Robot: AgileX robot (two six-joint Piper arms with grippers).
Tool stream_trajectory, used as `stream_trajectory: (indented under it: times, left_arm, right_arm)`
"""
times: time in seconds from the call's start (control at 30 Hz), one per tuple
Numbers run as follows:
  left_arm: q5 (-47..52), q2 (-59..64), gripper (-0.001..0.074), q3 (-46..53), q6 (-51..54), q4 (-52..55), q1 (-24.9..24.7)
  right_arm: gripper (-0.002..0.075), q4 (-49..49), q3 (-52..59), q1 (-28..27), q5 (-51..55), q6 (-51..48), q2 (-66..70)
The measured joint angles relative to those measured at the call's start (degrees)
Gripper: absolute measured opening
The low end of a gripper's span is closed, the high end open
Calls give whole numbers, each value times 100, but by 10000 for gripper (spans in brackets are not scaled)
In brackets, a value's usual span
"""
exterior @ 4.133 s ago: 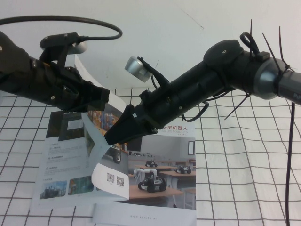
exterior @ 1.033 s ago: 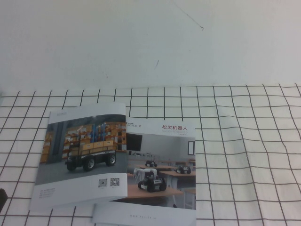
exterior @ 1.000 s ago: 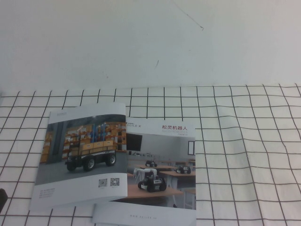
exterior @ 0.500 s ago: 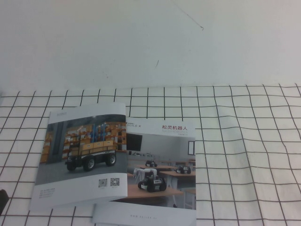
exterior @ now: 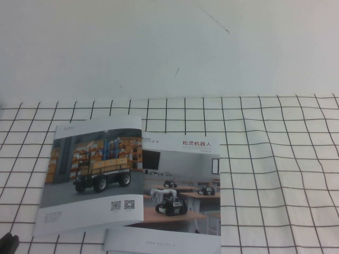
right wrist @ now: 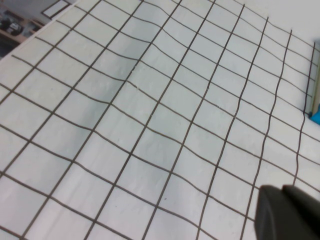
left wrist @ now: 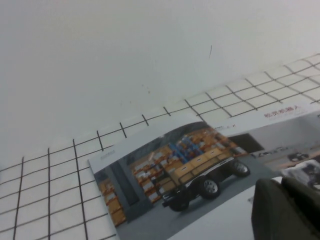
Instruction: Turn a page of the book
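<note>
The brochure (exterior: pixel 183 180) under the book (exterior: pixel 92 172) has a red title in Chinese signs — 松灵机器人 — near its top; the book shows two little QR codes (exterior: pixel 123 205) low down; smaller print is too tiny to read.

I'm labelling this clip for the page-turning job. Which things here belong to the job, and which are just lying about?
Part of the job:
- book, closed, warehouse robot picture facing up
- left gripper, just beside the book
- right gripper, over bare cloth, away from the book

Just lying about:
- classroom brochure, partly under the book
- checked cloth
</note>
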Motion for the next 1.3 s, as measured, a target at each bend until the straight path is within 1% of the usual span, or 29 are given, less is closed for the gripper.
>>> stream_trajectory:
  times: [0.17,0.27,0.43,0.57,0.77,0.87,1.07,1.3]
  left_arm:
    - [-442,-118,-2,677,-188,254,355]
    - [-482,-118,-2,857,-476,333,548]
    - [-42,-118,-2,870,-899,659,586]
    - [-5,-118,-2,870,-1115,723,586]
    - [8,-118,-2,860,-2061,823,586]
    - [12,-118,-2,860,-2296,961,586]
    - [21,-118,-2,860,-2345,1029,586]
    - [21,-118,-2,860,-2110,1198,586]
  right_arm:
    - [0,0,0,0,12,0,0]
    - [0,0,0,0,24,0,0]
    - [0,0,0,0,24,0,0]
    - [0,0,0,0,24,0,0]
    - [0,0,0,0,24,0,0]
    - [0,0,0,0,24,0,0]
    - [0,0,0,0,24,0,0]
    - [0,0,0,0,24,0,0]
